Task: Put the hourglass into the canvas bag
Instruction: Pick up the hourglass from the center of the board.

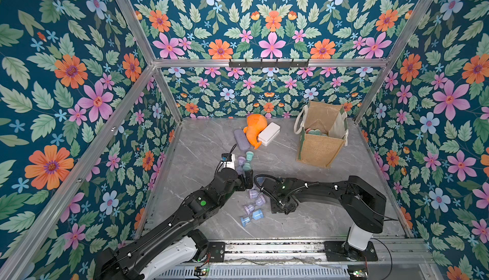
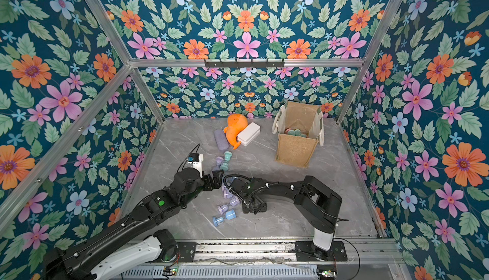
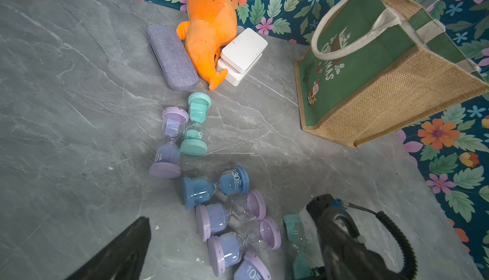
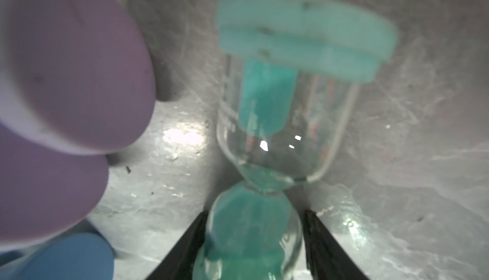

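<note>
A: Where's the hourglass?
B: The teal hourglass (image 4: 264,122) lies on its side on the table (image 1: 312,223), front-middle, just beside the purple hourglasses (image 4: 74,67). The bag (image 1: 320,149) stands well apart at far right, mouth up.
A: Jaws?
B: The right gripper (image 4: 255,212) straddles the bulb nearer its camera. One finger looks to be on the glass, the other a sliver off. Can't tell if that's a real pinch. The left gripper (image 1: 248,178) is by the pile, spread and empty; both fingers show.
A: Step?
B: Grasp, I'd say. The bulb is round, slick glass, so close slow and centred or it may squirt out. Lift straight up so its cap doesn't drag the purple ones. Cross high over the bag rim, mind the handles, let go low inside. The left arm is close, so route away from it.
</note>
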Controlling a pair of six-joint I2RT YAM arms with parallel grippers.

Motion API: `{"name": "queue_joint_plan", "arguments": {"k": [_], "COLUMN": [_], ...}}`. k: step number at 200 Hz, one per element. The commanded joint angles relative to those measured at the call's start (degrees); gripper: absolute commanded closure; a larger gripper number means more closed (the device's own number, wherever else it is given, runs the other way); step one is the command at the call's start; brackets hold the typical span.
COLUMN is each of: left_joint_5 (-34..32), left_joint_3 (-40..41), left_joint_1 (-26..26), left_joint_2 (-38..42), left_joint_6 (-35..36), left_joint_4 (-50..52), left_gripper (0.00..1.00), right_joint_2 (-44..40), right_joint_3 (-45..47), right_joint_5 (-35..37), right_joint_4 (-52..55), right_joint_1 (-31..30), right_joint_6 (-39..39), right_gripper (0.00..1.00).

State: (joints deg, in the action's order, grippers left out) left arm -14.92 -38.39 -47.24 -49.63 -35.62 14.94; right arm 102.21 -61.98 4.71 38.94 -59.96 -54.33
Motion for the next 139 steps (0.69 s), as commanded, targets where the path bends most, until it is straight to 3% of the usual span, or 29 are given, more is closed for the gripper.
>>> {"name": "queue_joint_plan", "arguments": {"k": [1,74,139], "left_joint_5": [-0.6,-0.6,0.3], "left_joint_3": [-0.2,-0.4,-1.1], "left_joint_1": [0.0,0.0,0.0], "left_joint_2": [0.1,0.3,-0.1], "left_joint_6": [0.5,0.6,0.6], "left_joint_4": [-1.0,-0.9,-1.8], "left_gripper": [0.00,0.00,0.00], "right_joint_2": [0.4,0.3,-2.1], "right_joint_3": [-0.1,0.1,0.1], "right_joint_5": [0.7,1.5,1.7], "right_joint_4": [0.5,-0.3,-0.5], "right_joint_1": [-0.3,-0.3,0.3], "right_joint_6": [-1.0,-0.9,-0.8], "right_gripper": [0.44,0.57,0.60]}}
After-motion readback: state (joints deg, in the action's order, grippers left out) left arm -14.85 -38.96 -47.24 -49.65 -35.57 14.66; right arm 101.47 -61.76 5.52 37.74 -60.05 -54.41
